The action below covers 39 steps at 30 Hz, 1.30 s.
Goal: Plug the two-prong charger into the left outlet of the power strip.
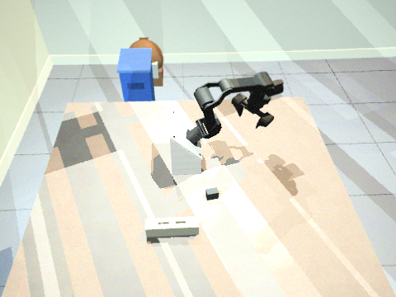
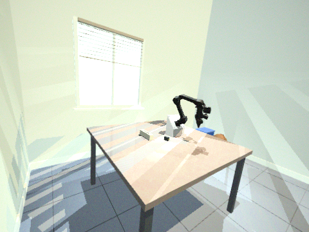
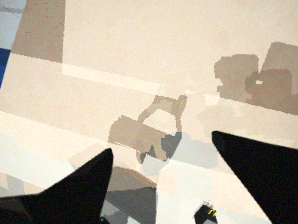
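Sunlit surface: below the spread, empty end effector, the charger could perhaps twist if gripped off-centre, jamming the shutter.

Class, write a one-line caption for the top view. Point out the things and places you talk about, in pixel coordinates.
Open gripper (image 1: 252, 110) raised above the table, charger (image 1: 212, 194) and power strip (image 1: 172, 228) lying apart.

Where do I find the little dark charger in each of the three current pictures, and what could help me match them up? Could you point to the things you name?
Top: the charger (image 1: 212, 194) (image 2: 166, 138) (image 3: 204, 213) is just below centre, prongs pointing right.
Exterior: a tiny dark block just right of and below centre, on the table.
Wrist: at the bottom edge, right of centre, between the pincer's dark fingers.
Shared landmark: the blue box (image 1: 138, 86) (image 2: 206, 130) (image 3: 3, 67), only a sliver at the wrist view's left edge.
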Each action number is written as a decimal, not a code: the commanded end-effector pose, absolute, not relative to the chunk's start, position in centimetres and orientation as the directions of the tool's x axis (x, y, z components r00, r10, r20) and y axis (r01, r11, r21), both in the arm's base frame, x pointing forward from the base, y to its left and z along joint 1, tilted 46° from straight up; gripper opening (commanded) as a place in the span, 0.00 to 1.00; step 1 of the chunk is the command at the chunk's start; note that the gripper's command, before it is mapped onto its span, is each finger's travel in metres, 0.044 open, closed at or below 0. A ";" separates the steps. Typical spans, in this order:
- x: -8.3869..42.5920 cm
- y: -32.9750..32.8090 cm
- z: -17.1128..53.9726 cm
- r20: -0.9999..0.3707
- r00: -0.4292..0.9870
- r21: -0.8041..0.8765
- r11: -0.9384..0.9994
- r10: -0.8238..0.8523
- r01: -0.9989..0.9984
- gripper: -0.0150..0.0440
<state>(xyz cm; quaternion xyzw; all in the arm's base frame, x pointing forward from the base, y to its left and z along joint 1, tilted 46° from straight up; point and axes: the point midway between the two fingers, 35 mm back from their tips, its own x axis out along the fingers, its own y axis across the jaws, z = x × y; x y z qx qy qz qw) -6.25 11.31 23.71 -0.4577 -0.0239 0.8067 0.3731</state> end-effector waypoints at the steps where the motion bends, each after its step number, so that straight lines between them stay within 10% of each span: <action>1: -6.3 11.8 23.2 -0.737 -0.284 -0.381 -0.724 0.614 -0.575 1.00; 39: -3.9 16.9 19.3 -0.847 -0.135 -0.333 -0.711 0.514 -0.620 1.00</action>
